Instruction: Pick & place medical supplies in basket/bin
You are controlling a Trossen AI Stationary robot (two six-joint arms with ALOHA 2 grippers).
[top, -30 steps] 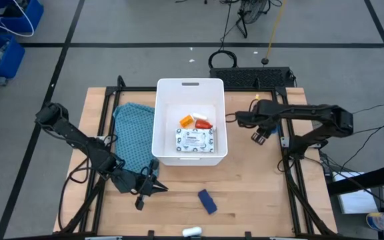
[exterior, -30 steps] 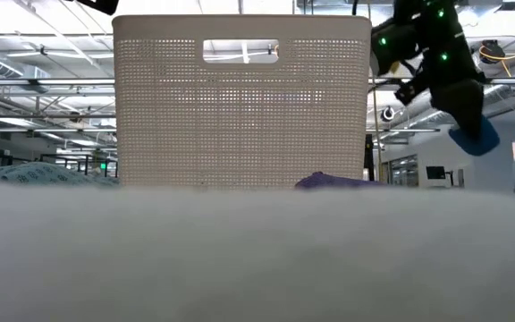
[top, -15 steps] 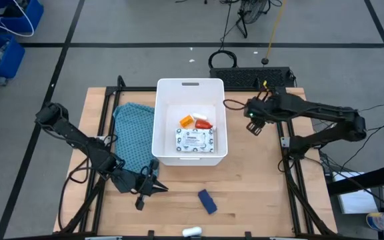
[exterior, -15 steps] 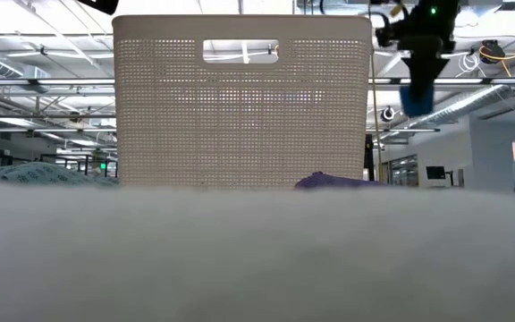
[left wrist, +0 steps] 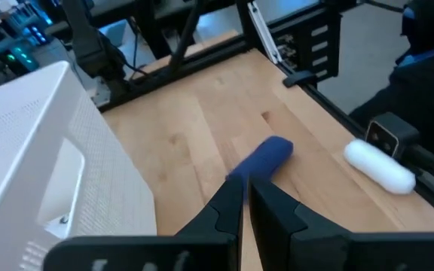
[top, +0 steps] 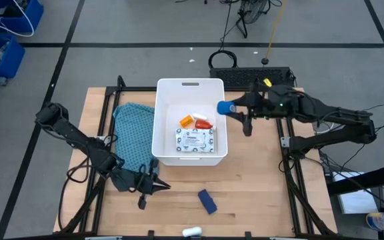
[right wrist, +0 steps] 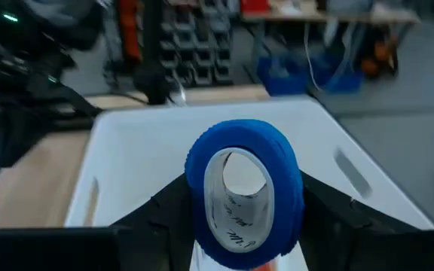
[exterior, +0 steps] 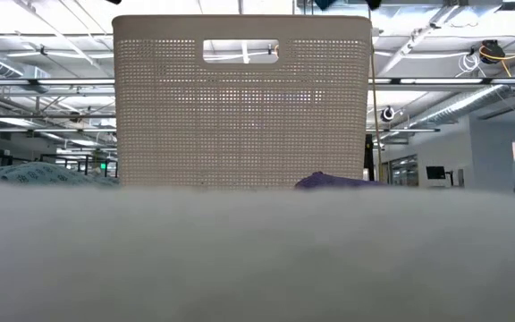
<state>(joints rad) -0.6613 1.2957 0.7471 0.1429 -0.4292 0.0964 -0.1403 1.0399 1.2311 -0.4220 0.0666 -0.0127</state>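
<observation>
right gripper [top: 231, 109]: we've got it clamped on a blue tape roll [right wrist: 243, 192], a white-cored ring held between the jaws at the bin's right rim.
bin [top: 167, 90]: white tub, table centre; long axis runs front to back, handle slot on the far short wall.
key relation: roll sits at the right long wall, just over the rim; the bin floor lies below and to the left of the gripper, so we judge the drop needs only a short carry inward.
roll orientation: in the right wrist view the core hole faces the camera, so its axis runs along the gripper's reach, toward the bin.
in bin already: white printed packet [top: 195, 140], orange pill bottle [top: 187, 121], red small bottle [top: 203, 124].
left gripper [top: 151, 187]: pinched shut, empty, raised at the front left by the teal cloth [top: 133, 130].
still out: blue piece [top: 207, 201] and white tube [top: 192, 231], front of table; left arm is nearer both.
blue piece axis: diagonal, pointing roughly away from the left fingers.
</observation>
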